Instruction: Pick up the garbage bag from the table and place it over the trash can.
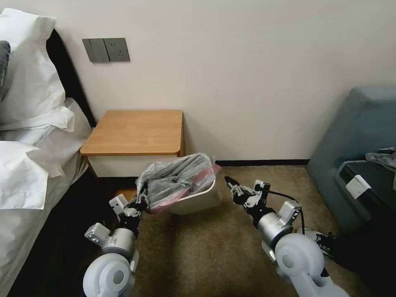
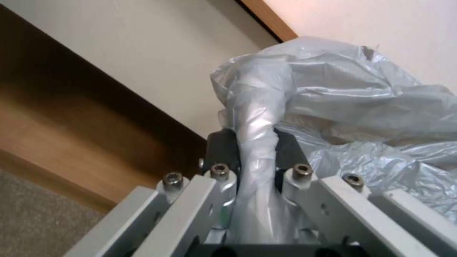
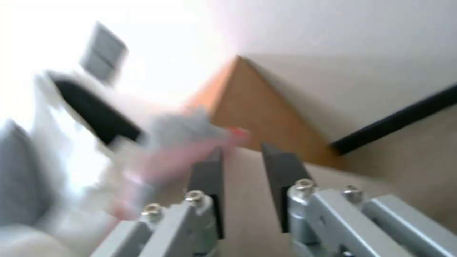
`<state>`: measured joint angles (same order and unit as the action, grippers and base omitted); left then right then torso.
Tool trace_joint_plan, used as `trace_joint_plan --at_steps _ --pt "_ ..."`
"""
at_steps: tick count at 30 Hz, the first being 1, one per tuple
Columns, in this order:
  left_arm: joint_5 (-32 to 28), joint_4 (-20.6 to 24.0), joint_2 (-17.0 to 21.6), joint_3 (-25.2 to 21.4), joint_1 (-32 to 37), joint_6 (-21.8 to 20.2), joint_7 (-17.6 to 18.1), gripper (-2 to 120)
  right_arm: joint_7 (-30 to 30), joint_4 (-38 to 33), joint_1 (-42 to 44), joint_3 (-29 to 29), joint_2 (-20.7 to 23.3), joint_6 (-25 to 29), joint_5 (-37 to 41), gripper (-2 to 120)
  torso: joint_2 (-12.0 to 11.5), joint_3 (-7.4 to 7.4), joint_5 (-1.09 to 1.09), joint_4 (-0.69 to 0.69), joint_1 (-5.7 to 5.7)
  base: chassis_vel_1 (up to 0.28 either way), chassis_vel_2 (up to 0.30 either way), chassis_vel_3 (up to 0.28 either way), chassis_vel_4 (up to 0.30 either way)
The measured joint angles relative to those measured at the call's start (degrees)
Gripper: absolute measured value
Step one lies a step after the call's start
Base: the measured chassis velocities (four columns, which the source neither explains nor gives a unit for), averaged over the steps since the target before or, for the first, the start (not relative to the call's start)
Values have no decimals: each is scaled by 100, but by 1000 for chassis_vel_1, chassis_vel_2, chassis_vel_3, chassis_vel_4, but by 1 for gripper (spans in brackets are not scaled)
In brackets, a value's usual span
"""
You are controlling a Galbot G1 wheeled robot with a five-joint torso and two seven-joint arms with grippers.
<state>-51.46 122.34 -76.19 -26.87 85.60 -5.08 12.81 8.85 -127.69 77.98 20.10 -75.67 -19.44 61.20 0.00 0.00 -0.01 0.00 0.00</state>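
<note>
Two grippers in play, left to right. Bed with white pillows (image 1: 29, 82) at far left, not involved. Desk (image 1: 136, 132) next, against the wall, top bare: bag is already off it.

My left gripper (image 1: 142, 197) sits low beside the desk's front, at the near-left edge of the trash can (image 1: 198, 200). It's clamped tight on a twisted fold of the garbage bag (image 1: 177, 177); left wrist view shows the plastic (image 2: 259, 117) pinched between both pads, jaws nearly closed around it.

Bag is bunched in a grey heap on top of the can, pink-red rim draped along the near side and toward the right corner. Can looks tilted toward me, standing on the carpet just right of the desk. Mouth of the bag is not spread over the rolled rim yet.

My right gripper (image 1: 231, 183) hovers just right of the can, close to the bag's pink edge but apart from it. Jaws partly open, nothing held; right wrist view confirms an empty gap between the pads (image 3: 281, 167).

Step, as I read it: fitting the bag over the can, pickup done. Next move calls for the right gripper to take the pink rim on its side, then both pull apart and down over the rim. Risk: thin plastic slipping or the light can sliding.
</note>
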Motion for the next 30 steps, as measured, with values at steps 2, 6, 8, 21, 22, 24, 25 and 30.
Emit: trace_joint_plan --at_steps 2,6,8,21,22,24,25,30 --pt "-4 -5 -3 3 -9 2 1 6 138 -56 -32 15 -105 49 616 31 0 0 0 0 0 0 0 0 0" --pt "-19 -5 -5 11 -15 3 3 6 366 -83 -126 64 -336 134 1877 47 0 0 0 0 0 0 0 0 0" --pt "-28 -1 -1 11 -16 3 3 6 403 -75 -144 71 -370 146 2035 51 0 0 0 0 0 0 0 0 0" --pt "-93 29 55 -6 -42 5 11 6 474 168 -222 -38 -654 157 2329 97 0 0 0 0 0 0 0 0 0" --pt "-95 29 55 -7 -47 6 11 6 473 168 -217 -44 -664 155 2318 99 0 0 0 0 0 0 0 0 0" --pt "-96 25 55 -6 -61 6 12 6 466 163 -198 -52 -684 150 2304 100 0 0 0 0 0 0 0 0 0" --pt "-96 25 55 -6 -61 6 12 6 466 163 -198 -52 -684 150 2304 100 0 0 0 0 0 0 0 0 0" --pt "-97 16 49 11 -72 6 12 6 416 191 -225 -81 -715 139 2277 99 0 0 0 0 0 0 0 0 0"
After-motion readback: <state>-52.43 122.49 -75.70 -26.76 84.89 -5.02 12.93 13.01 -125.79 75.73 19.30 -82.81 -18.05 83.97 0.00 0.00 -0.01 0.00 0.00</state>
